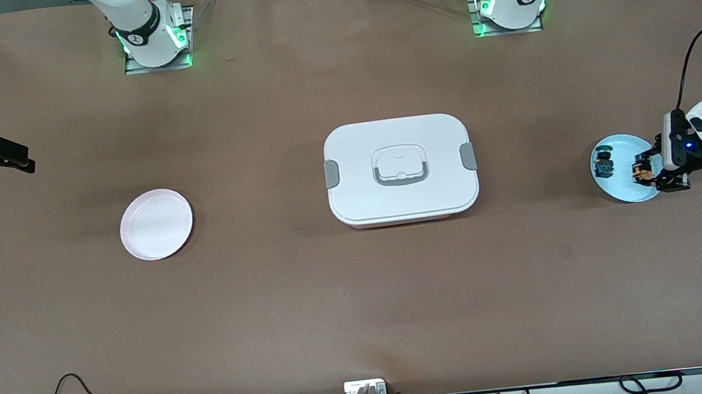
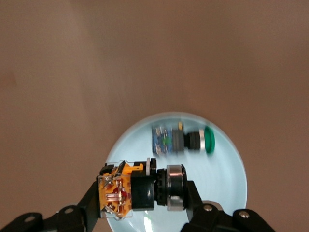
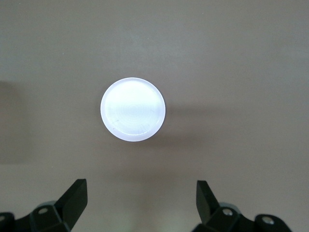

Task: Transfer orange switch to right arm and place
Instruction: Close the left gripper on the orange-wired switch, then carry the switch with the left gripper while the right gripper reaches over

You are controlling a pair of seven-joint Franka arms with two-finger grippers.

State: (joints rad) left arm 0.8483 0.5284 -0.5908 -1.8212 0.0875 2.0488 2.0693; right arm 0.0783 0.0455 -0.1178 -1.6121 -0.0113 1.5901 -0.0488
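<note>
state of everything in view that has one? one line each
Left gripper: shut on the small black-and-orange switch, over the pale blue round plate.
Small black-blue switch with green cap: lying on its side on the pale blue plate, untouched.
Right gripper: open, empty, waiting above the table at the right arm's end.
Pink round plate: empty.
White rectangular lidded box: lid on.

Orange switch (image 2: 128,191) (black body), pale blue plate (image 1: 625,190), pink plate (image 1: 156,224), white box (image 1: 400,168), brown table (image 1: 268,287).

Left end effector (image 1: 646,171) gripping orange switch (image 1: 640,171) over pale blue plate (image 1: 624,187), right end effector (image 1: 18,157) waiting wide apart.
</note>
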